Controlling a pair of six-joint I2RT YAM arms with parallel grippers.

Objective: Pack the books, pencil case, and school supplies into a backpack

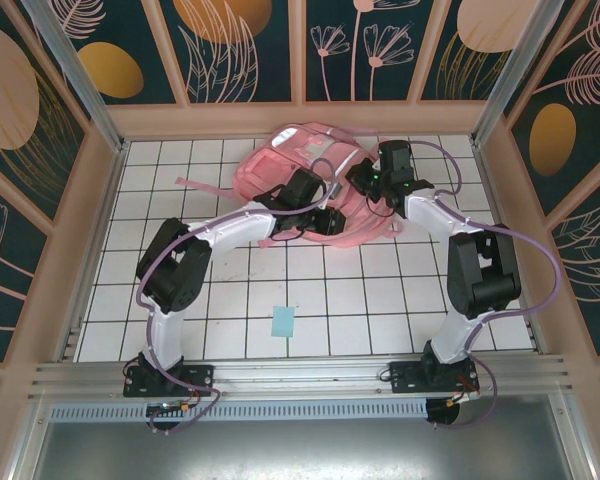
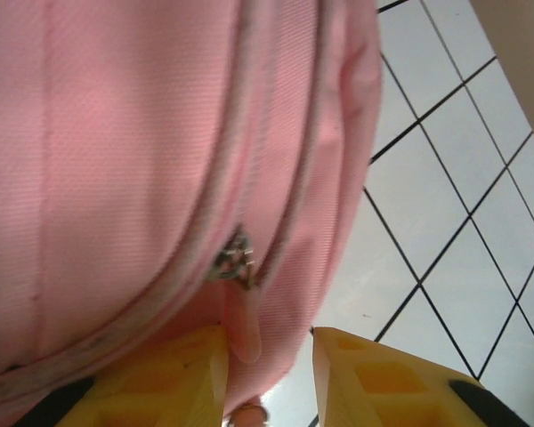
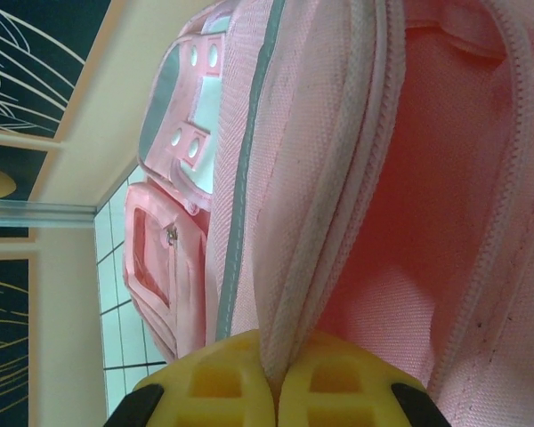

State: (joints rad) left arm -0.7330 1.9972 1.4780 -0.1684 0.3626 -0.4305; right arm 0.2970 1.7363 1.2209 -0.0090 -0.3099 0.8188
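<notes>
At backpack [image 1: 272,168]: right end effector [image 3: 276,378] clamps zipper edge [image 3: 331,205]; left end effector [image 2: 269,360] ajar.

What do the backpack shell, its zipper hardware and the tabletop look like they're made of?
The backpack: matte pink woven fabric, fine ribbed weave visible. Its zipper slider: probably metal, dull silvery glint. The pull tab: smooth pale pink, likely soft plastic or rubber. The tabletop: glossy white with dark grid lines; tile or printed sheet, can't tell.

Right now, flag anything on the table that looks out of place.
The small light-blue pad lies alone on the table near its front edge, far from the backpack, which lies slumped at the far side with one strap trailing left.
</notes>
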